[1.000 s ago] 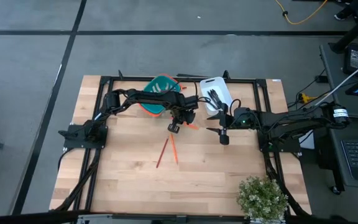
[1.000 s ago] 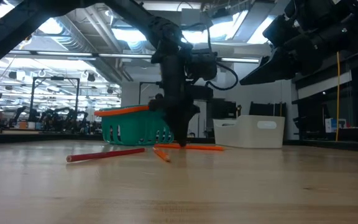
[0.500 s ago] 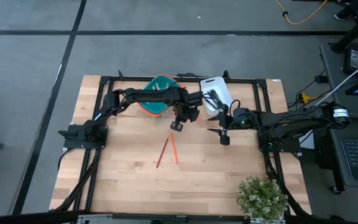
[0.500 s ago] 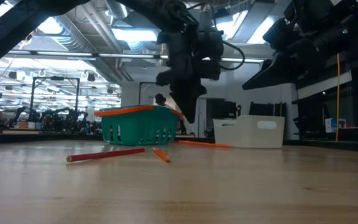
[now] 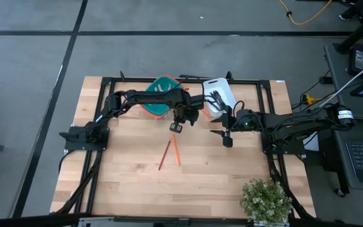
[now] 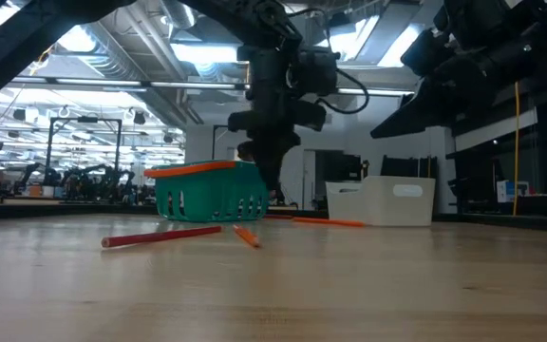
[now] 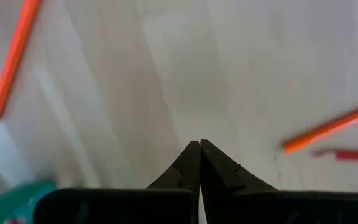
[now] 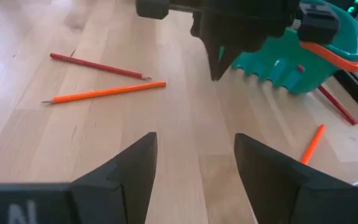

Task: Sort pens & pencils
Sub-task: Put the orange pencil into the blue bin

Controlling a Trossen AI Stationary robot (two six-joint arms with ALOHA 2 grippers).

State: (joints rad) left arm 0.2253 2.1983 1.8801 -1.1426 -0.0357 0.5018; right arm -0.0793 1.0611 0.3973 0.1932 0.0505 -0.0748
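My left gripper (image 5: 176, 127) (image 6: 272, 193) (image 7: 199, 145) hangs shut and empty just above the table, in front of the teal basket (image 5: 159, 104) (image 6: 207, 195). Two pencils, one red-brown (image 5: 164, 156) (image 8: 98, 66) and one orange (image 5: 176, 151) (image 8: 104, 92), lie flat at mid-table. A third, orange pencil (image 5: 200, 116) (image 6: 329, 222) (image 8: 312, 144) lies between the basket and the white bin (image 5: 224, 88) (image 6: 387, 201). Black pens (image 5: 215, 98) lie in that bin. My right gripper (image 5: 225, 135) (image 8: 194, 162) hovers open to the right of the pencils.
A red pencil (image 8: 336, 104) lies on the table beside the basket's far side. A potted plant (image 5: 266, 200) stands at the near right corner. Bare wood stretches toward the near edge and the left of the two pencils.
My left gripper has risen from the table where its tips stood at the orange pencil, and has shifted slightly toward the basket. That pencil has moved toward the white bin and lies flat there. The right arm has kept still.
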